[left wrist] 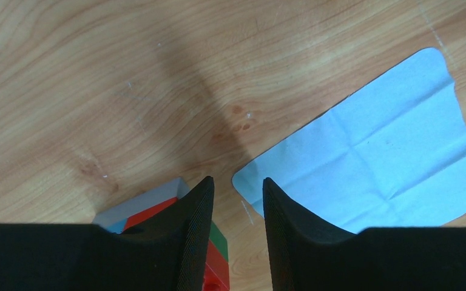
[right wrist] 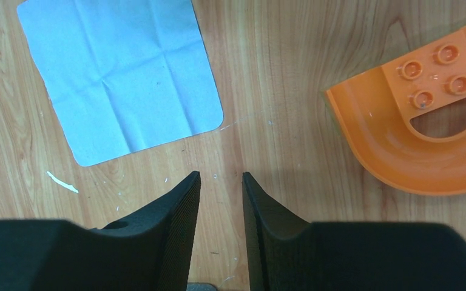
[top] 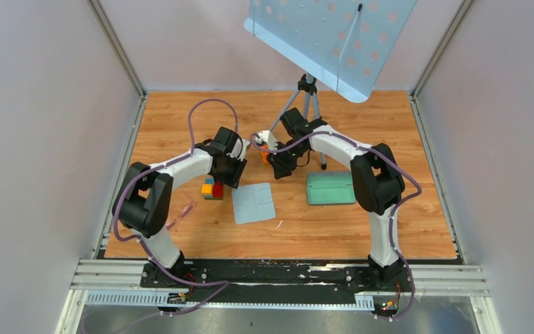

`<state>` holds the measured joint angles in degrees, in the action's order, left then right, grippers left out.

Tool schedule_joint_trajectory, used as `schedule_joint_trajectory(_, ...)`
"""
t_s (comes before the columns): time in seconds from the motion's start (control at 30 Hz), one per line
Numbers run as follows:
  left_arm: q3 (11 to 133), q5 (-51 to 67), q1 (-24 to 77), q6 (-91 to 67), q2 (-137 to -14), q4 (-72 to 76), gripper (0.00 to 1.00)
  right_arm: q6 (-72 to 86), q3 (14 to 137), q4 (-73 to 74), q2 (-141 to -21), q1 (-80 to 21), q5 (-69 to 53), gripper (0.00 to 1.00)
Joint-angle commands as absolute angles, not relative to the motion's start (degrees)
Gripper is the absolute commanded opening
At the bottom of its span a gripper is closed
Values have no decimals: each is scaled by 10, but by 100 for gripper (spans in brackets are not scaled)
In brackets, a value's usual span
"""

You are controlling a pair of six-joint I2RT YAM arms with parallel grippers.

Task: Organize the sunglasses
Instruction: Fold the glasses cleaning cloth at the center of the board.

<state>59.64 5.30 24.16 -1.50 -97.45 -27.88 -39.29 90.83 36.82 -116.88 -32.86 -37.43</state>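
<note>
Black mounting rail (top: 271,273): at the near edge; both white-and-black arms rise from it.
Wood-grain tabletop (top: 320,236): bears everything listed below.
Pale pink-purple translucent sunglasses (top: 184,213): on the wood at near left, just beside the left arm's elbow, apart from cloth and case; faint, detail unreadable.
Small white scrap (top: 278,224): near the cloth's near right corner.
Flat blue-grey square cloth (top: 254,202) (left wrist: 376,163) (right wrist: 121,79): centre, creased, lying flat.
Oblong grey-rimmed case (top: 330,188): right of the cloth, apart from it, green face up.
Multicoloured block stack (top: 213,188) (left wrist: 151,209): just left of the cloth's far corner.
Black-fingered left gripper (left wrist: 238,200): fingers parted, bare wood between, holding nothing; above block stack and cloth corner.
Black-fingered right gripper (right wrist: 221,194): fingers slightly parted, nothing between.
Orange curved studded brick (right wrist: 437,73): on the wood near the right gripper.
Grey tripod (top: 309,97): far centre.
Pale blue perforated panel (top: 330,42): tilted, atop the tripod.
</note>
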Motion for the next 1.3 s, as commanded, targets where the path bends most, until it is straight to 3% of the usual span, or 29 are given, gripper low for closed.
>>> schedule_joint_trajectory(0.0, 587, 49, 237, -3, -983, -271, 39, -374, 923, 361, -1195, -340, -392, 35)
schedule_joint_trajectory(0.6, 578, 64, 238, -1, -1004, -273, 22, -346, 922, 337, -1212, -348, -403, 35)
schedule_joint_trajectory(0.9, 571, 91, 238, -8, -1004, -267, 0, -363, 926, 331, -1228, -349, -432, 41)
schedule_joint_trajectory(1.27, 573, 96, 237, -16, -1007, -268, 0, -346, 945, 321, -1260, -350, -431, 40)
